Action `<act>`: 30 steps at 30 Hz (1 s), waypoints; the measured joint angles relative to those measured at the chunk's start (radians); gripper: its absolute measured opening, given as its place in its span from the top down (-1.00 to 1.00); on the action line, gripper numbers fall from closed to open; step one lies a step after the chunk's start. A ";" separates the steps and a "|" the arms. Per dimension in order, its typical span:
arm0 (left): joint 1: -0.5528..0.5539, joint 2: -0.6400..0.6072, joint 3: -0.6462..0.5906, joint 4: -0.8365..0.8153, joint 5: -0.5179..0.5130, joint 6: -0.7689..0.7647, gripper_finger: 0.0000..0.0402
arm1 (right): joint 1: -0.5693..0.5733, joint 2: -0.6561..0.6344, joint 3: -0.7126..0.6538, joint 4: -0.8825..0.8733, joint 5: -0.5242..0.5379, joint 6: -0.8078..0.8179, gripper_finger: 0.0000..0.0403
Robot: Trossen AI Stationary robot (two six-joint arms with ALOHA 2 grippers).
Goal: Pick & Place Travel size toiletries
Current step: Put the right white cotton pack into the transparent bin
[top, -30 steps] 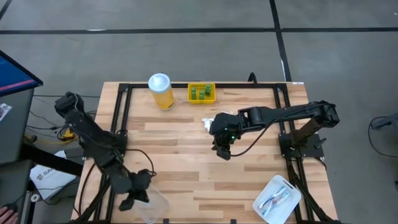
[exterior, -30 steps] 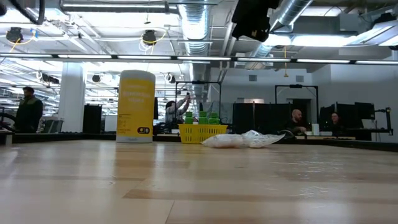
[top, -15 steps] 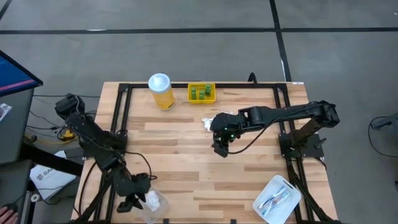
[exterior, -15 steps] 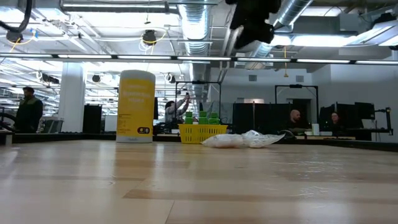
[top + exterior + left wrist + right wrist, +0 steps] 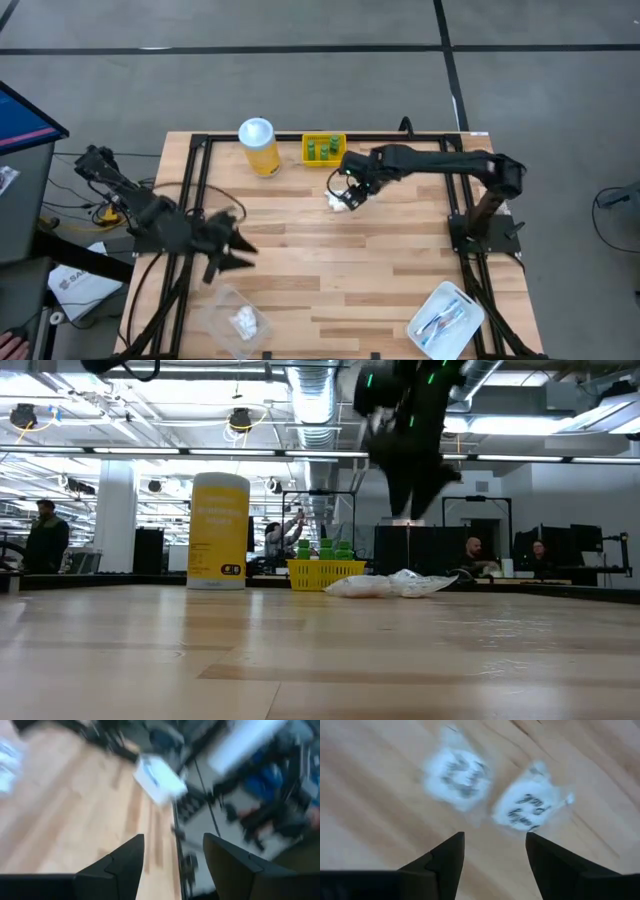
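Two crinkled white packets (image 5: 457,777) (image 5: 527,807) with dark print lie on the wood right of the table's middle (image 5: 339,200) (image 5: 390,585). My right gripper (image 5: 492,865) hangs open just above them (image 5: 350,192) (image 5: 410,500), fingers pointing down, touching nothing. Another white packet (image 5: 243,320) lies in a clear container (image 5: 215,300) at the near left. My left gripper (image 5: 243,254) (image 5: 172,865) is open with nothing in it, in the air beyond that container. Three tiny green pieces (image 5: 323,149) sit in a small yellow tray. Thin brush-like sticks (image 5: 440,320) lie in a white tray.
A tall yellow jar with a white lid (image 5: 258,147) (image 5: 219,530) stands at the far edge beside the yellow tray (image 5: 341,158) (image 5: 325,572). The white tray (image 5: 470,300) sits at the near right corner. Black frame rails (image 5: 190,190) run along both table sides.
My left gripper has risen from the clear container and swung toward the far edge; a white packet now lies in the container where it stood. My right gripper has moved toward the far edge and come down over the two packets.
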 joint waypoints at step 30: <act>0.094 -0.049 -0.001 0.001 -0.069 0.058 0.01 | -0.310 0.005 -0.429 0.399 -0.353 -0.127 0.01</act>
